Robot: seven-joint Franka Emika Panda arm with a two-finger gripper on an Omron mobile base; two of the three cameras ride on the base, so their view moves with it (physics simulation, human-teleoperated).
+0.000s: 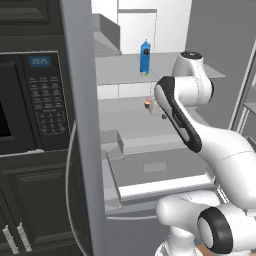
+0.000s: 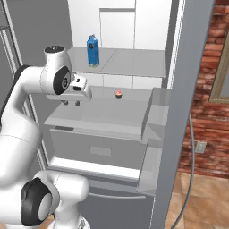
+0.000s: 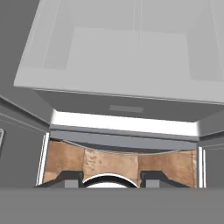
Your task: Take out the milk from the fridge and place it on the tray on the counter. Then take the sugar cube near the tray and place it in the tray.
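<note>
The fridge [image 2: 134,71] stands open, with its tall grey door [image 1: 80,125] swung out to the side. The milk [image 2: 92,50] is a blue carton with a pointed top. It stands upright on the top shelf [image 2: 129,60] inside the fridge, near the shelf's front edge. In the left base view the milk [image 1: 145,57] shows above the robot's bent arm.

The gripper [image 2: 71,103] hangs over the shelf below, near its front edge. It points down. The milk is higher than the jaws and farther back in the fridge, well apart from them. Nothing is between the jaws. They hold nothing. The two dark fingertips [image 3: 70,179] show at the bottom of the hand view with a wide gap between them, so the jaws are open.

A small cupcake [image 2: 118,94] with a red top sits on the same lower shelf. It is farther back than the jaws and off to one side, not touching them. In the left base view the cupcake [image 1: 147,103] peeks out just beside the arm.

Below the jaws, the hand view shows the light grey drawer [image 3: 127,57] and a strip of brown floor [image 3: 118,164] under the fridge.

A black microwave [image 1: 30,100] with a keypad sits outside the fridge, on the other side of the door from the jaws.
</note>
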